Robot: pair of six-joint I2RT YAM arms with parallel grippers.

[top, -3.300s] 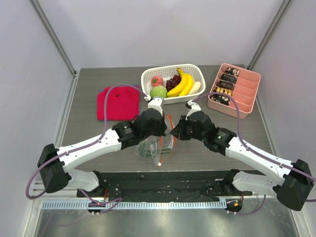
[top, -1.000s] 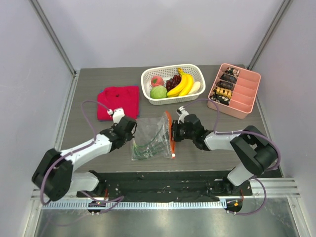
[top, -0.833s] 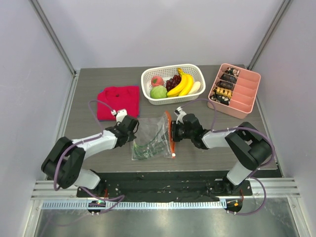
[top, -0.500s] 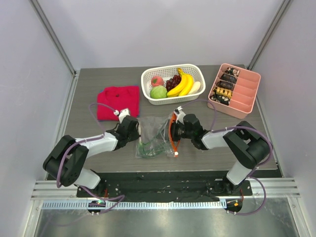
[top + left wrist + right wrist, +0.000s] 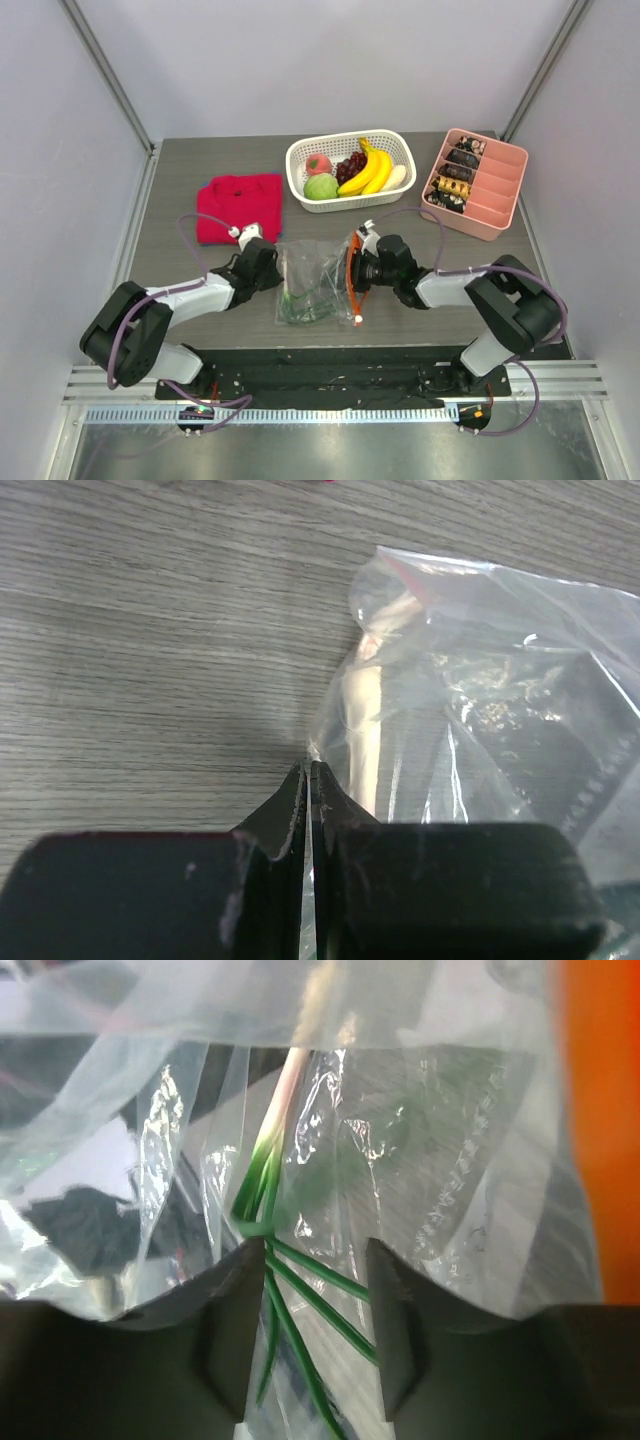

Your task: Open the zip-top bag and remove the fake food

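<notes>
On the table (image 5: pixel 170 200), left gripper (image 5: pixel 307 772) pinches the crinkly zip-top bag (image 5: pixel 315 280); right gripper (image 5: pixel 313 1247) gapes. Right wrist view resolves green stalks (image 5: pixel 300 1290).

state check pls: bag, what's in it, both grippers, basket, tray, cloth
zip-top bag: lying crumpled between the grippers; zipper open or shut unclear.
green-and-white stalk: inside the bag.
left gripper: shut, apparently pinching the bag's edge.
right gripper: open, bag plastic at its fingers.
basket: upright, holding fake fruit.
tray: upright, partly filled.
cloth: folded.
</notes>
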